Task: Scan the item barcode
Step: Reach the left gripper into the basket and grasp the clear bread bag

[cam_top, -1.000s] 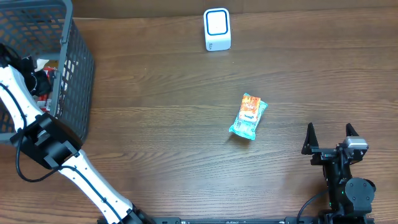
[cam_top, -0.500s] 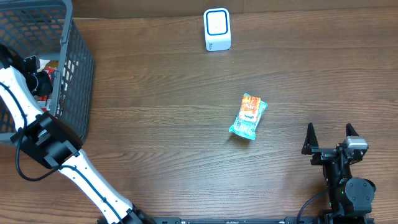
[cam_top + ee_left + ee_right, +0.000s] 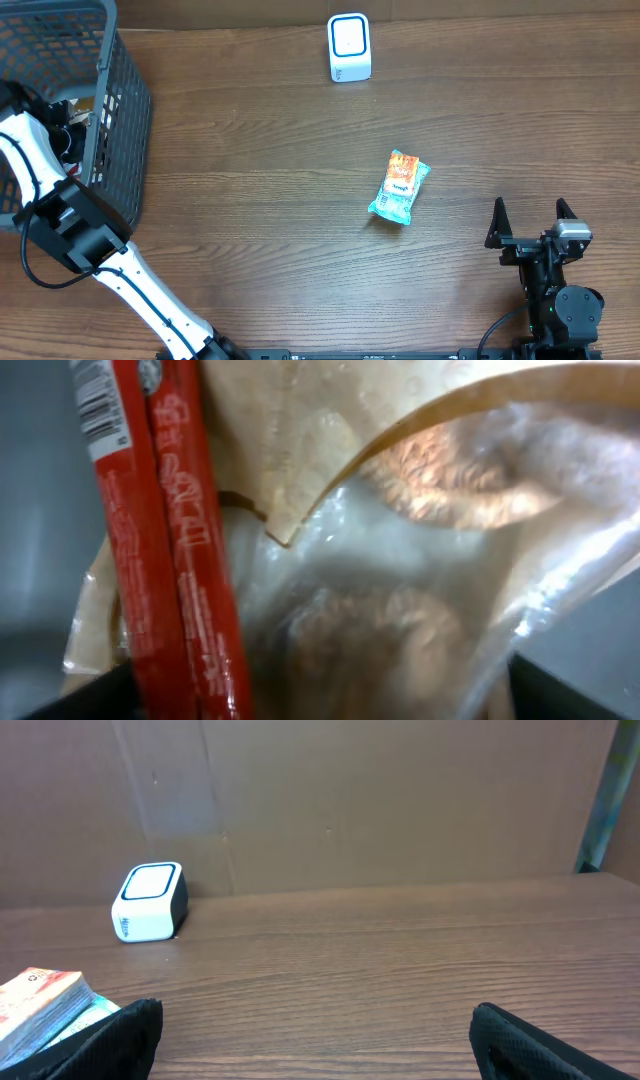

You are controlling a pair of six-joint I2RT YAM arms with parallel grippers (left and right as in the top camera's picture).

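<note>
I see the wooden surface (image 3: 250, 200) filling my overhead view, with the gray mesh basket (image 3: 125, 130) at its far left corner. My left arm (image 3: 75, 230) reaches over the basket rim. Down inside, the left claw (image 3: 320, 685) is spread wide: its dark fingertips sit at the two bottom corners of the wrist view, and I cannot tell whether they touch anything. Between them lies a crinkled clear bag (image 3: 420, 560) and, on its left, a long red packet (image 3: 175, 560) with a white barcode label (image 3: 95, 410) at its top end. The right claw (image 3: 531, 210) is released, its jaws wide apart and holding nothing, at the near right edge. The white scanner (image 3: 349, 46) stands at the far middle. A small orange-and-teal snack packet (image 3: 400, 187) lies flat between scanner and right claw, touching neither.
</note>
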